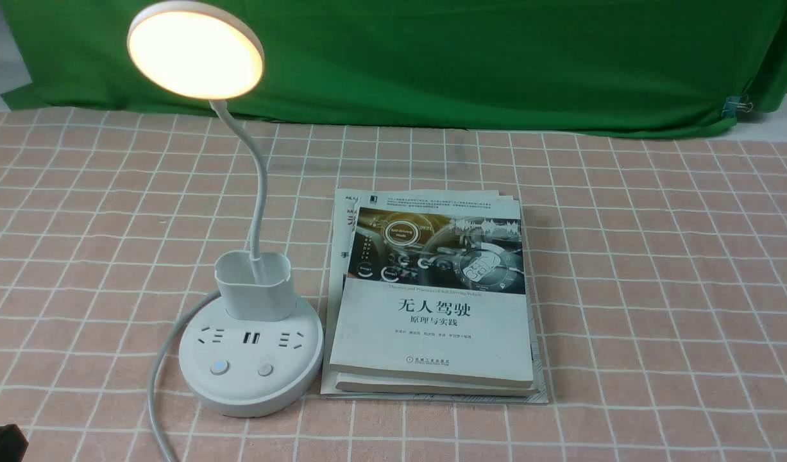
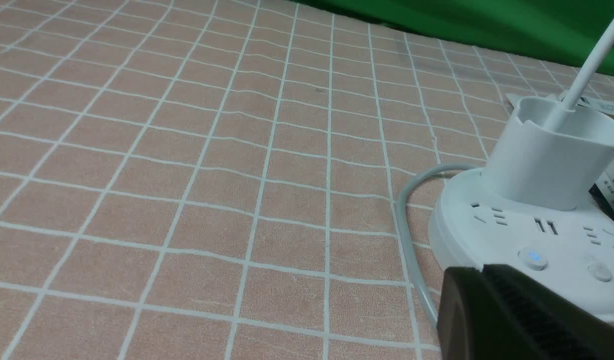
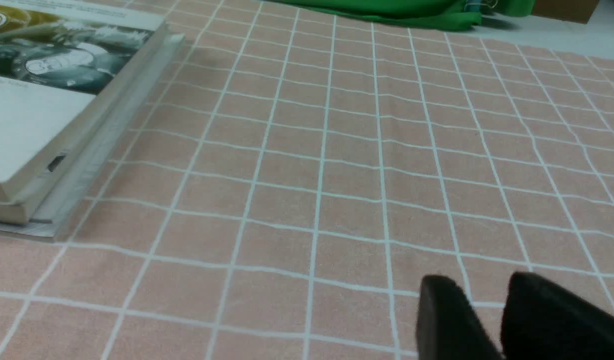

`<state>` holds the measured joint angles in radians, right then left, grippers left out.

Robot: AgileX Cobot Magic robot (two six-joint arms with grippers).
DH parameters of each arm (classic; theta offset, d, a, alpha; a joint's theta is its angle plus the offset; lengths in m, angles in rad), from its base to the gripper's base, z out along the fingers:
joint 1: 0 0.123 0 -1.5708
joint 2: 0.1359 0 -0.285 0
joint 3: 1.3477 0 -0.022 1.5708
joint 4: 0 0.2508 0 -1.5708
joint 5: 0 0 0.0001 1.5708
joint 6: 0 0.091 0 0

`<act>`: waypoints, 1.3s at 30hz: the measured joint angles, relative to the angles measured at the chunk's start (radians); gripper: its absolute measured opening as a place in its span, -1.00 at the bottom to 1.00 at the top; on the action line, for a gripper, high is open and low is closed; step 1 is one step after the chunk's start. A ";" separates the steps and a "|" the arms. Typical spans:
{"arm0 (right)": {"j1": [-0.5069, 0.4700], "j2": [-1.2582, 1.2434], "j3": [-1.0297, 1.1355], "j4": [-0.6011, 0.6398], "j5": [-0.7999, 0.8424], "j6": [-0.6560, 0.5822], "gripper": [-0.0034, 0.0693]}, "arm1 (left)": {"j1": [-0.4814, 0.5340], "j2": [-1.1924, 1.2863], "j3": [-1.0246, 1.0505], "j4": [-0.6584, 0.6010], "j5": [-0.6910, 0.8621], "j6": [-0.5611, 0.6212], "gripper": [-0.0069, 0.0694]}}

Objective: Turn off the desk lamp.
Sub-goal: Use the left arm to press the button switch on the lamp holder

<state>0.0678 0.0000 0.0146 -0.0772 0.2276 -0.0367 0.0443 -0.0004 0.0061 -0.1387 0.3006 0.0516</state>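
Observation:
The white desk lamp stands at the left of the table, and its round disc head (image 1: 195,50) glows warm white. Its thin neck drops into the cup holder (image 1: 253,285) on the round base (image 1: 252,378). The base has sockets and two buttons; the left button (image 1: 219,367) shows a blue light, the right button (image 1: 265,369) is plain. My left gripper (image 1: 2,443) is only a black corner at the lower left edge. In the left wrist view my left gripper (image 2: 484,270) is shut and empty, just short of the base (image 2: 492,235) and its blue-lit button (image 2: 533,257). My right gripper (image 3: 479,282) is slightly open and empty over bare cloth.
A stack of books (image 1: 431,301) lies right of the lamp base and also shows in the right wrist view (image 3: 41,100). The lamp's grey cable (image 1: 156,372) curves off the base's left side toward the front edge. A green cloth (image 1: 464,58) hangs behind the pink checked tablecloth.

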 joint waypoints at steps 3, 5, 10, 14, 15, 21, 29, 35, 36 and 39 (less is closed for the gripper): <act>0.000 0.000 0.000 0.000 0.000 0.000 -0.25 | 0.000 0.000 0.000 0.000 0.000 0.000 -0.81; 0.000 0.000 0.000 0.000 0.000 0.000 -0.25 | 0.000 0.000 0.000 0.000 0.000 0.000 -0.81; 0.000 0.000 0.000 0.000 0.000 0.000 -0.25 | 0.000 0.000 0.000 0.000 0.000 0.000 -0.81; 0.000 0.000 0.000 0.000 0.000 0.000 -0.25 | 0.000 0.000 0.000 0.000 0.000 0.000 -0.81; 0.000 0.000 0.000 0.000 0.000 0.000 -0.25 | 0.000 0.000 0.000 0.000 0.000 0.000 -0.81; 0.000 0.000 0.000 0.000 0.000 0.000 -0.25 | 0.000 0.000 0.001 -0.001 -0.026 0.000 -0.81; 0.000 0.000 0.000 0.000 0.000 0.000 -0.25 | 0.000 0.000 0.001 -0.359 -0.201 -0.087 -0.81; 0.000 0.000 0.000 0.000 0.000 0.000 -0.25 | 0.000 0.000 0.001 -0.465 -0.308 -0.162 -0.81; 0.000 0.000 0.000 0.000 0.000 0.000 -0.25 | 0.000 0.000 0.001 -0.476 -0.324 -0.173 -0.81; 0.000 0.000 0.000 0.000 0.000 0.000 -0.25 | 0.000 0.004 -0.043 -0.463 -0.241 -0.189 -0.81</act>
<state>0.0678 0.0000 0.0146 -0.0772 0.2276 -0.0367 0.0447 0.0035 -0.0364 -0.6014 0.0596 -0.1372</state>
